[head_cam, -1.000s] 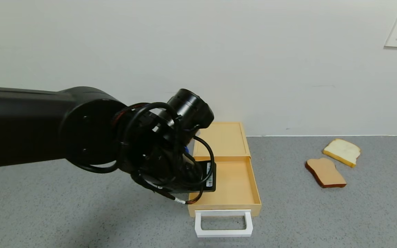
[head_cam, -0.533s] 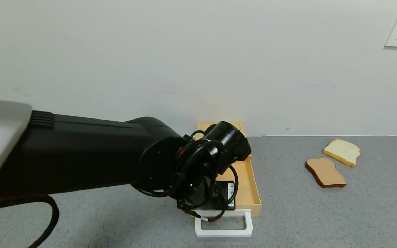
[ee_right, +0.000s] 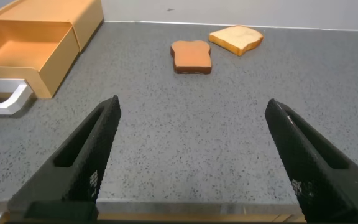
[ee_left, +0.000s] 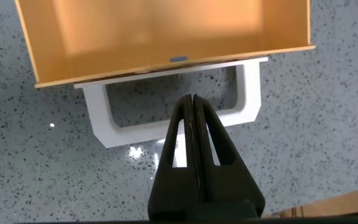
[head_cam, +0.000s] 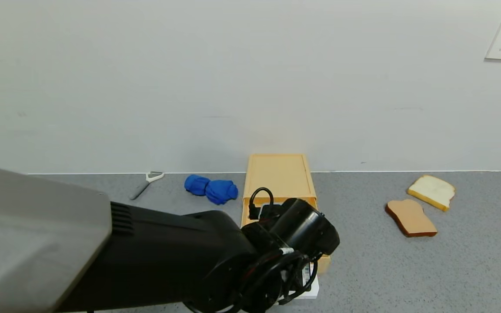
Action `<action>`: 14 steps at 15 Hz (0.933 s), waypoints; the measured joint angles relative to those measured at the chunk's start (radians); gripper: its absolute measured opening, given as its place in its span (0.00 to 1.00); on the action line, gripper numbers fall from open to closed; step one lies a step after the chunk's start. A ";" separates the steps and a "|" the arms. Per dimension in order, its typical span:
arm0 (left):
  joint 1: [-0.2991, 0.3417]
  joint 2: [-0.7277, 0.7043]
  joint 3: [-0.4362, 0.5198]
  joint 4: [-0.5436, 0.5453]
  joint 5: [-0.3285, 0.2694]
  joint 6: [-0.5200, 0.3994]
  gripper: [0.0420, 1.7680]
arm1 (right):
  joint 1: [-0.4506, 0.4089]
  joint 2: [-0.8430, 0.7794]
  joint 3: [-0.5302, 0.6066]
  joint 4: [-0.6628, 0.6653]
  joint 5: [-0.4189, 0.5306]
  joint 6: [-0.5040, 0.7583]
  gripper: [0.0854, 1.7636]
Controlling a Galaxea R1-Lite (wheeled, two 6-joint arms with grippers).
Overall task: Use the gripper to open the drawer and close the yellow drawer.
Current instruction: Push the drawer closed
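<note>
What moved: a second ago the left arm was up in the middle of the head view. Now it has come down to the bottom middle, over the front of the drawer [head_cam: 279, 178].
Left pincer [ee_left: 193, 103]: its two fingers are pressed together, holding nothing. The tips sit just over the white handle [ee_left: 248, 93], at the inner edge of its front bar.
Right pincer [ee_right: 191, 155]: spread wide, holding nothing, low over the grey worktop [ee_right: 216, 124], away from the drawer.
Drawer place: middle of the head view, back against the wall. Its tray is pulled out.
Done: the opening part looks done.
Left to do: push the tray back in. It is not shut yet.
Only the head view shows: the blue cloth [head_cam: 211, 188] and a small grey tool [head_cam: 146, 182], left of the drawer.
Only the left wrist view shows: the pincer tips and the whole handle.
Bread: two slices [head_cam: 409, 217] lie at the right.
</note>
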 joint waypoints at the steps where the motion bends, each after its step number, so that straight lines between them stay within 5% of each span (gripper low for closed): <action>1: -0.009 0.003 0.020 -0.021 0.029 -0.004 0.04 | 0.000 0.000 0.000 0.000 0.000 0.000 0.97; 8: -0.060 0.055 0.100 -0.168 0.165 -0.040 0.04 | 0.000 0.000 0.000 0.000 0.000 0.000 0.97; 14: -0.064 0.084 0.108 -0.191 0.217 -0.041 0.04 | 0.000 0.000 0.000 0.000 0.000 0.000 0.97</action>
